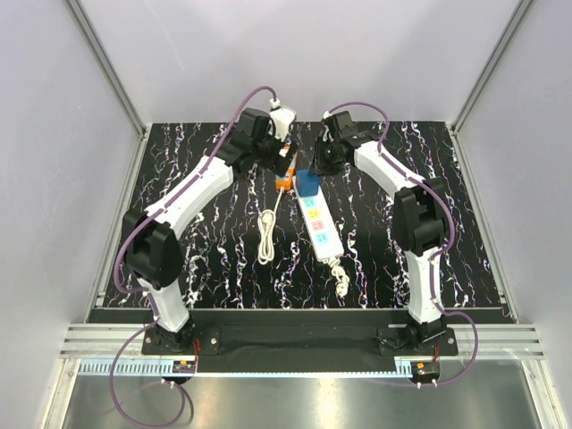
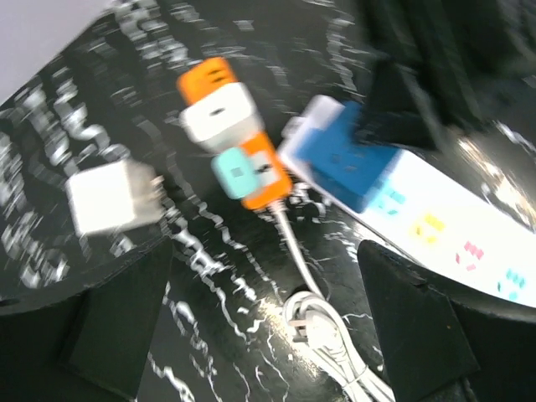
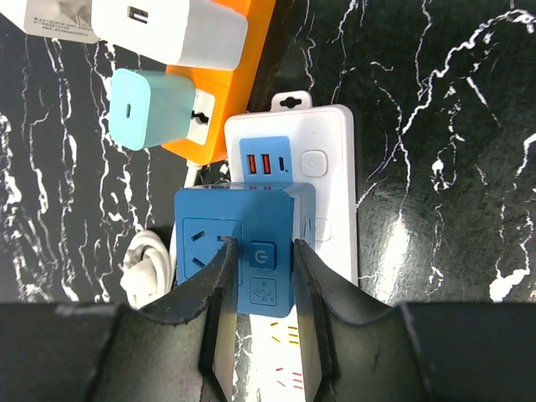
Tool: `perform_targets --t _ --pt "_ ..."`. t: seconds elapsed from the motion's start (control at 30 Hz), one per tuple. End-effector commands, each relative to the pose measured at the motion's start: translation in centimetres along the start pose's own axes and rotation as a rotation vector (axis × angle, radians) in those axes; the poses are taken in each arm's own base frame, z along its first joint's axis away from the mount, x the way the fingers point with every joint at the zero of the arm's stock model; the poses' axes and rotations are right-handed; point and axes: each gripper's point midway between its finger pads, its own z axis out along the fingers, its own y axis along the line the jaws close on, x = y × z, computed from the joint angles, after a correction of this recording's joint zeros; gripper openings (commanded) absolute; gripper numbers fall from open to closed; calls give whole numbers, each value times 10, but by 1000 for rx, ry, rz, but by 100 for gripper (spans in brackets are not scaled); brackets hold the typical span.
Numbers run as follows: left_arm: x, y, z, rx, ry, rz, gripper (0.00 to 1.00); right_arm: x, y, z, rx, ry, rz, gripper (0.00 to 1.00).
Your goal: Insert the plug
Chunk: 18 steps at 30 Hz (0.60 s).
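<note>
Right wrist view: your blue plug (image 3: 201,219) sits on the power strip (image 3: 333,134), apparently seated; confirm it. Right gripper (image 3: 261,251) is narrowed over it, grip unclear; left gripper (image 2: 268,311) is spread wide and empty.

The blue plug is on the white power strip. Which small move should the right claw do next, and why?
Probably press gently straight down. The right claw, narrowly open, is over the top of the blue plug, which sits on the far end of the white power strip; whether it is fully seated cannot be told.
</note>
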Motion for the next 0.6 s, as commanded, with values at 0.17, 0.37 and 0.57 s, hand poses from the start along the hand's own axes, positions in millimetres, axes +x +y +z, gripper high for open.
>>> perform_targets --t 0.17,0.37,0.57 --pt "-4 31 -15 -117 -56 -385 99 111 -76 31 302 263 -74 31" --pt "-13 -29 6 296 -47 -439 83 117 -72 37 260 254 -56 31" --pt "-24 -44 32 399 -77 -574 0 116 -66 37 222 250 -60 31"
